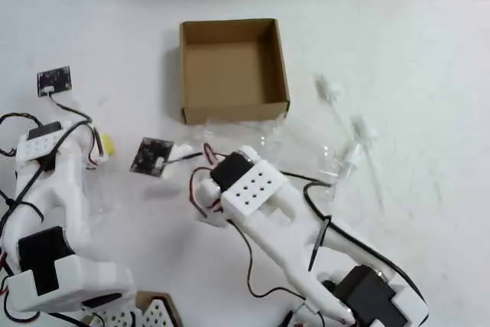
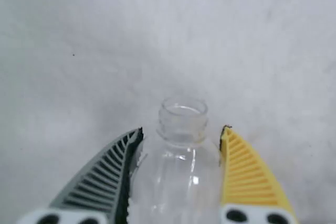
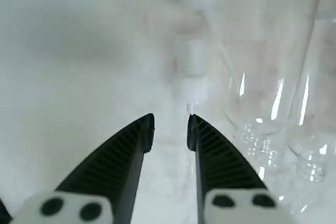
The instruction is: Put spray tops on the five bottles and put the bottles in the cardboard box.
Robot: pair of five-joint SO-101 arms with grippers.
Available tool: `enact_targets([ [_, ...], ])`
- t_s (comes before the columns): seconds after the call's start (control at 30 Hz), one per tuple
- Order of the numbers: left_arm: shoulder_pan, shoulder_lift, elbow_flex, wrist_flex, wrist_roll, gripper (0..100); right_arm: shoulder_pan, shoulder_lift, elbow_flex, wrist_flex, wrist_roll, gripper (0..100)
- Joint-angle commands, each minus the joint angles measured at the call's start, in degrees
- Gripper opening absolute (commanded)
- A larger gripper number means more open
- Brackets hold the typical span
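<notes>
I read the left gripper (image 2: 181, 132) as closed on a bottle (image 2: 181, 174). Its grey finger (image 2: 113, 174) and yellow finger (image 2: 247, 174) press in on either side of the clear body, just below the shoulder. The bottle's neck stands open with no top on it and pokes out past the fingertips over the bare table (image 2: 79, 35). From above, that yellow finger (image 1: 107, 144) sits well to the left of the box (image 1: 230, 70), nearer the arms' side.

The box is open and upright, and I see nothing inside it.

The right gripper (image 3: 169, 127) has its two black fingers (image 3: 128, 150) drawn close with a narrow gap between the tips and nothing in that gap. Just beyond the tips lies a white spray top (image 3: 191, 61), apart from them. Beside the top, two clear bottles (image 3: 262, 51) lie close together with their threaded necks uncapped.

In the high view the right arm reaches in from the near right and ends just in front of the box's near wall. Clear bottles (image 1: 306, 147) lie just off the box's near right corner, though I can't count them from here. Loose spray tops (image 1: 329, 89) lie to the right of the box, one level with its right wall and others (image 1: 360, 134) nearer the arms.
</notes>
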Motion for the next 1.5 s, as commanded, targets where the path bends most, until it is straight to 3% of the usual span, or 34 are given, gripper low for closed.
enact_targets([
  [0.0, -0.4, -0.22, -2.99, -1.23, 0.18, 2, -0.57, -0.22, -2.55, -1.27, 2.11, 9.4],
  [0.17, -0.22, -0.22, -2.9, -1.14, -2.55, 2, -0.57, 4.26, -3.34, -2.51, 4.57, 17.9],
  [0.33, -0.13, -0.22, -2.9, -1.23, -2.55, 2, 1.19, 10.77, -7.82, -3.38, 5.01, 13.8],
  [0.53, -0.13, -0.22, -2.9, -1.23, -2.55, 2, 2.59, 17.71, -12.04, -3.12, 5.1, 18.1],
  [1.47, -0.13, -0.22, -2.73, -1.14, -2.81, 2, 3.91, 25.19, -12.04, -6.73, 7.03, 18.0],
])
